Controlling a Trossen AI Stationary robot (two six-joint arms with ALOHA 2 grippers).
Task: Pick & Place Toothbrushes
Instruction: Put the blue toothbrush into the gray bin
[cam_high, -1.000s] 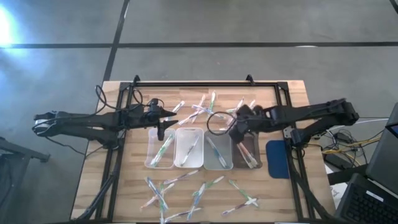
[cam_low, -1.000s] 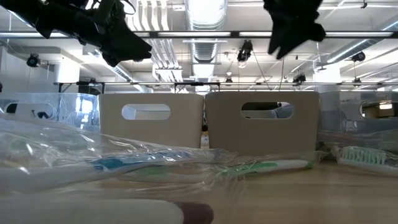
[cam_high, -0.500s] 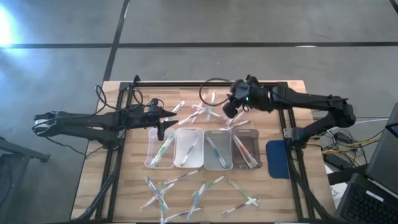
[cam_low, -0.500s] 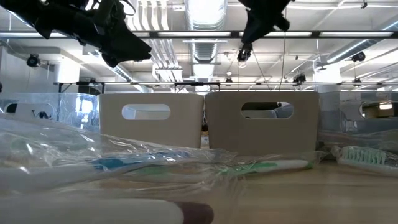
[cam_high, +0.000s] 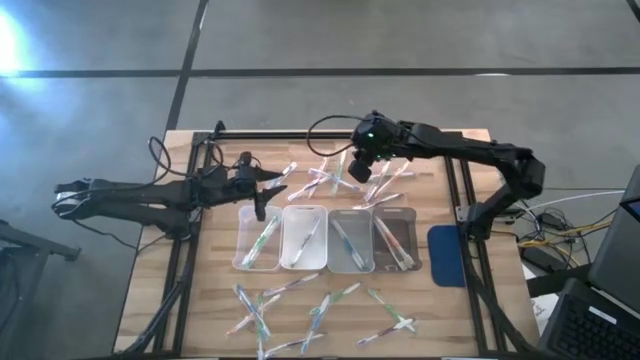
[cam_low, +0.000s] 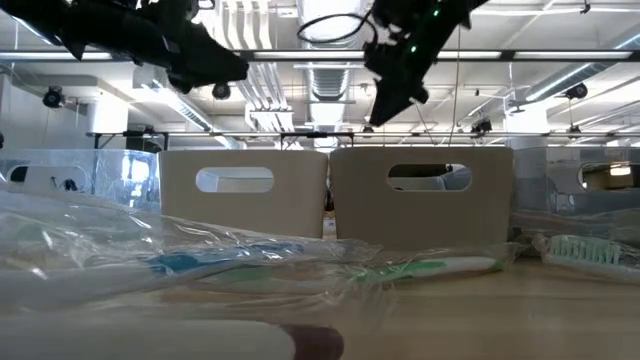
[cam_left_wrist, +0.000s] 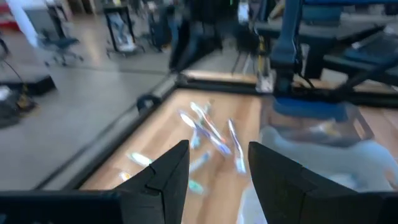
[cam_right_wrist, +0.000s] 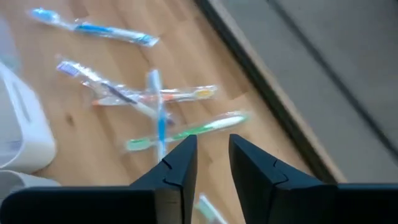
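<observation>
Right wrist view: your right fingers (cam_right_wrist: 211, 163), apart and empty, hover over far-edge toothbrushes (cam_right_wrist: 180, 132); descend on one next.

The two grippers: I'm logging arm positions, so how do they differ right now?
The right gripper hangs over the far toothbrushes; the left gripper hangs by the leftmost tray. The right's fingers stand close together; the left's stand wider apart. Both hold nothing.
</observation>
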